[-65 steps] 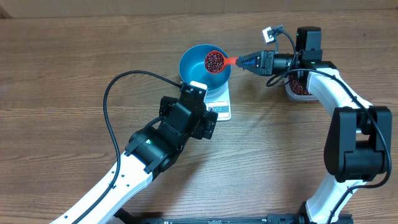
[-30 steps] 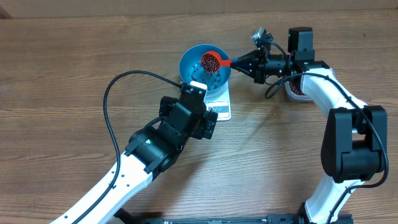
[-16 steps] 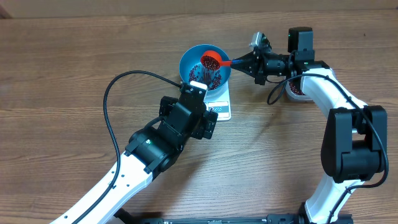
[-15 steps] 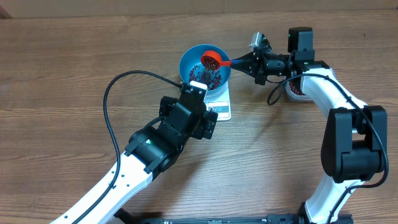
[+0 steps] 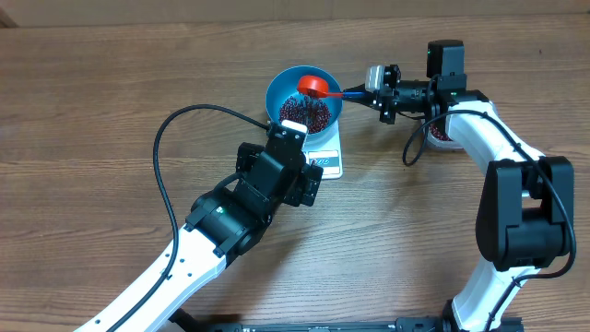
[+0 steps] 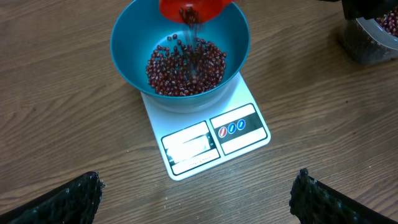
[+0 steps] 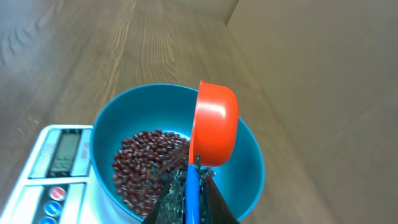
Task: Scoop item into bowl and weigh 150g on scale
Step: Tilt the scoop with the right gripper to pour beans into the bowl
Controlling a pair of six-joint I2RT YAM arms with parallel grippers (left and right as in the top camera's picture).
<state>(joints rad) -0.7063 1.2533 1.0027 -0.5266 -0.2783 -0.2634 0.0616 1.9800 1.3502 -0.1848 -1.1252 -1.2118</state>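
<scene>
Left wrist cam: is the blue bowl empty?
No, dark red beans cover the bottom of the bowl, and more are dropping from the tipped orange scoop above it.

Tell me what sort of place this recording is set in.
Probably a robot test bench, not a kitchen: a plain wooden table, two white-and-black robot arms, and a blue bowl of beans on a digital scale.

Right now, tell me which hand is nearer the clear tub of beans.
Right. The right hand, shut on the scoop, sits between the blue bowl and the tub. The left hand hovers open by the scale, farther from the tub.
</scene>
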